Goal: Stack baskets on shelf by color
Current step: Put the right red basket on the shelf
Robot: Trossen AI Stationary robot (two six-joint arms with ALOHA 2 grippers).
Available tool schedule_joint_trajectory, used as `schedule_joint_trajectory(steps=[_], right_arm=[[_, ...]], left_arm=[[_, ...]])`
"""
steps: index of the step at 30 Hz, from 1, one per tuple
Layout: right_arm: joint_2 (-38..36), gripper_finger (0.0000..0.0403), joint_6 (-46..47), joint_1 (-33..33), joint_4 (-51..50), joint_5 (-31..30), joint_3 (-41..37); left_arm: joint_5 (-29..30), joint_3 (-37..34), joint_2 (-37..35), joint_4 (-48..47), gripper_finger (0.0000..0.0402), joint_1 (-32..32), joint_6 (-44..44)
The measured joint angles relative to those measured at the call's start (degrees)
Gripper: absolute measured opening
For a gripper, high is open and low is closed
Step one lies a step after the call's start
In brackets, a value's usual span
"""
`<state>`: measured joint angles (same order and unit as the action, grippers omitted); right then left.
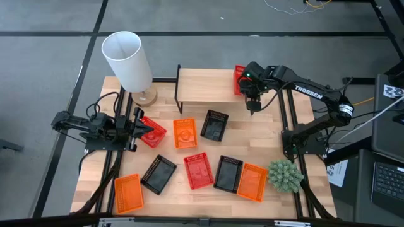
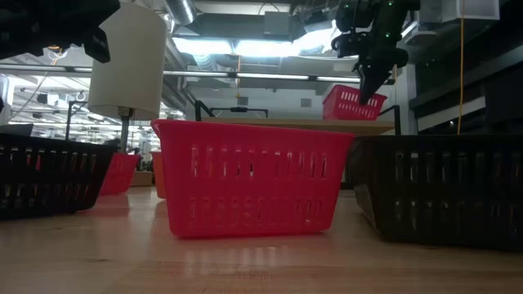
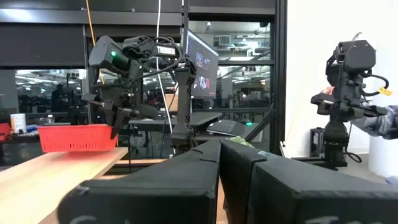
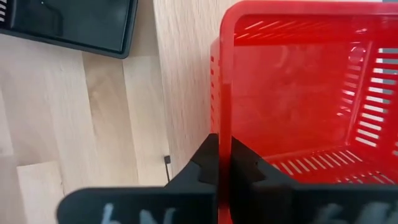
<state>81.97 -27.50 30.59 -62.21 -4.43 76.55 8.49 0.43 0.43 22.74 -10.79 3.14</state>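
Observation:
A red basket (image 1: 239, 78) sits at the right end of the shelf (image 1: 205, 88), a light wooden top on black legs. My right gripper (image 1: 253, 104) comes down on it from above and is shut on its wall. My left gripper (image 1: 146, 130) is shut and hangs well above another red basket (image 1: 155, 134) on the table; it does not touch it. The other baskets lie on the table: orange (image 1: 185, 133), black (image 1: 214, 125), red (image 1: 198, 170), black (image 1: 158, 173), black (image 1: 228, 173), orange (image 1: 252, 181), orange (image 1: 128, 192). My right gripper pinches the red basket's near-side wall at its rim (image 4: 224, 124), with one finger (image 4: 249, 167) inside the basket and one finger (image 4: 207, 163) outside. The fingers point down from above. The basket (image 2: 353, 104) is tilted at the shelf top (image 2: 310, 124).
A lamp with a white shade (image 1: 126, 58) and wooden base (image 1: 144, 96) stands at the shelf's left end. A green plant (image 1: 285, 175) sits at the table's right near corner. The shelf top left of the red basket is bare wood.

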Motion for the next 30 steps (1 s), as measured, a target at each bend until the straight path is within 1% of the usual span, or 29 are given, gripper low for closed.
schedule_joint_trajectory(steps=[6, 12, 16, 19, 24, 28, 30], right_arm=[[0.0, 0.0042, -1.3, 0.0, -0.1, -0.3, 0.0], [0.0, 0.009, -1.3, 0.0, -0.2, -0.3, 0.0], [0.0, 0.0122, 0.1, -0.6, -0.2, 2.5, 0.0], [0.0, 0.0139, 1.8, -1.3, -0.2, 2.6, 0.0], [0.0, 0.015, 3.6, -1.4, -0.2, 2.5, 0.0], [0.0, 0.0151, 5.4, -1.5, 0.1, -1.1, 1.0], [0.0, 0.0151, 6.2, -1.7, 0.1, -1.8, 2.7]], left_arm=[[0.0, 0.0, 0.0, 0.0, 0.0, 0.0, 0.0], [0.0, 0.0, 0.0, 0.0, 0.0, 0.0, 0.0], [0.0, 0.0, 0.0, 0.0, 0.0, 0.0, 0.0], [0.0, 0.0, 0.0, 0.0, 0.0, 0.0, 0.0], [0.0, 0.0, 0.0, 0.0, 0.0, 0.0, 0.0], [0.0, 0.0, 0.0, 0.0, 0.0, 0.0, 0.0], [0.0, 0.0, 0.0, 0.0, 0.0, 0.0, 0.0]])
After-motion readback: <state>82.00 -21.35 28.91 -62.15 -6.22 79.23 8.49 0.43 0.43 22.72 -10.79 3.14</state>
